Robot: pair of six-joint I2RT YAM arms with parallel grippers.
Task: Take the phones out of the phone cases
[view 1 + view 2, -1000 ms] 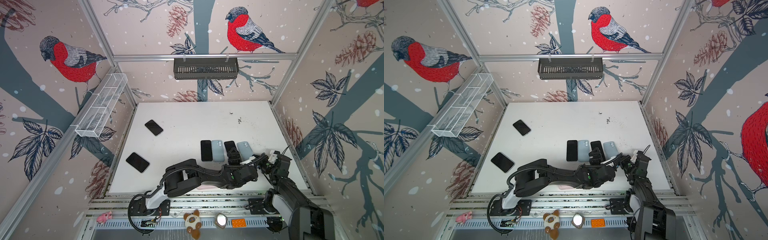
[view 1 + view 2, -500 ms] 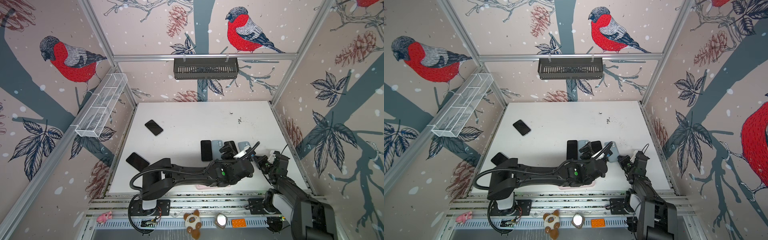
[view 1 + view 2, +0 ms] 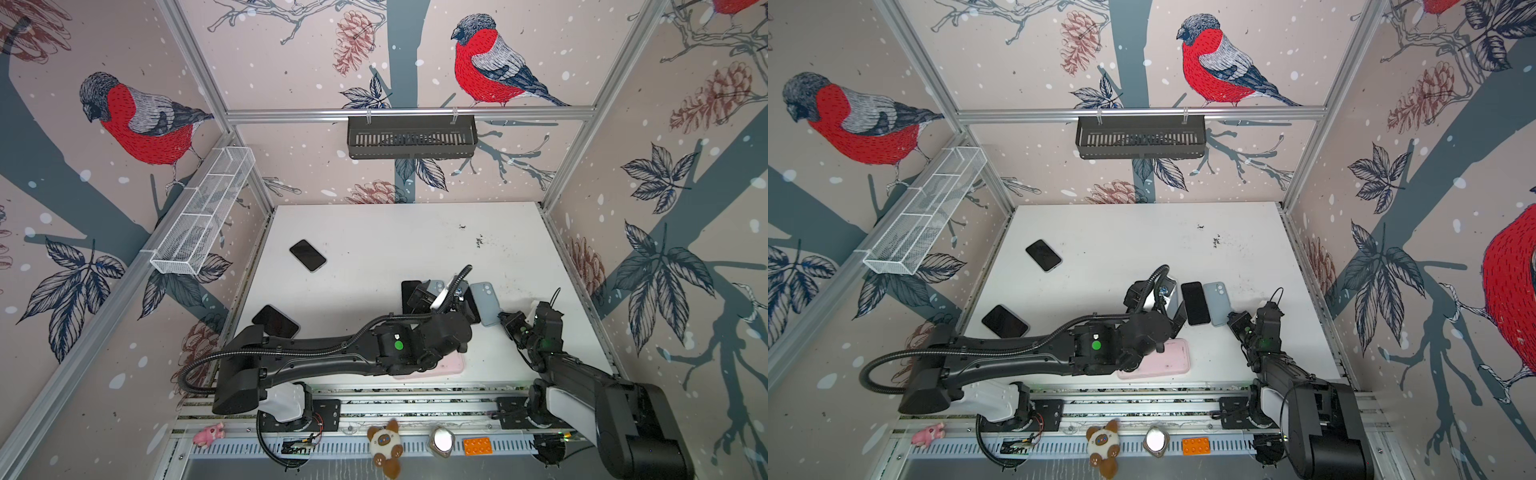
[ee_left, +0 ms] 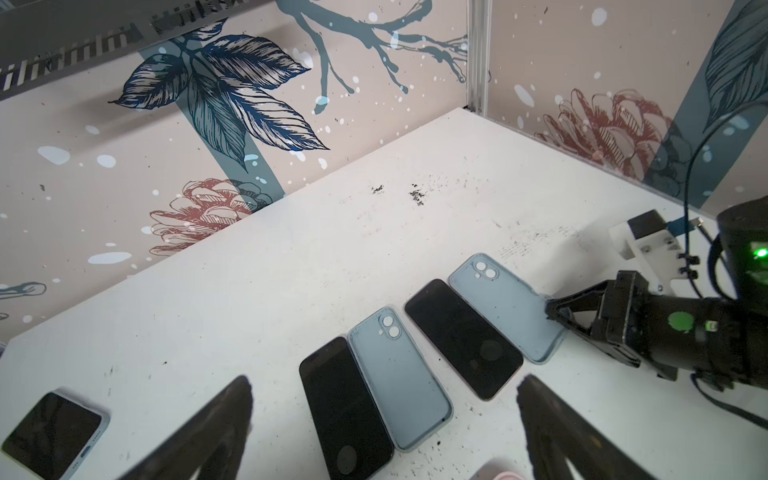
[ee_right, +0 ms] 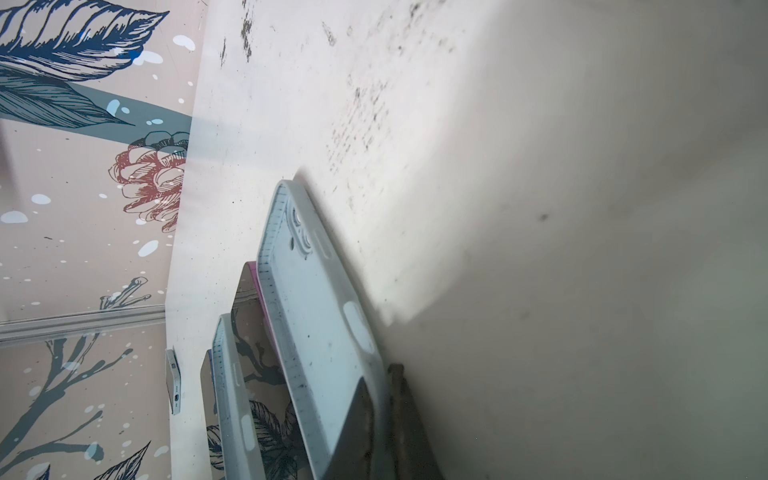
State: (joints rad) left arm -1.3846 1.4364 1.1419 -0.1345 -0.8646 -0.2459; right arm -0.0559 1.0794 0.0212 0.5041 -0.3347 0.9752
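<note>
Two bare black phones (image 4: pixel 345 411) (image 4: pixel 463 338) lie in a row on the white table, alternating with two empty light blue cases (image 4: pixel 399 374) (image 4: pixel 503 303). My right gripper (image 4: pixel 548 311) is shut on the near edge of the rightmost light blue case (image 3: pixel 486 303), one finger inside its rim and one outside. My left gripper (image 4: pixel 384 380) hovers open above the row, holding nothing. A phone in a pale blue case (image 4: pixel 50 432) lies apart to the left.
A pink case (image 3: pixel 1163 357) lies near the front edge, partly under my left arm (image 3: pixel 332 353). Two dark phones (image 3: pixel 307 255) (image 3: pixel 274 322) lie on the left of the table. Patterned walls close in the table on three sides.
My left gripper has moved leftward along the row, away from the right gripper, and stays open. The right gripper keeps its hold on the blue case's edge.
</note>
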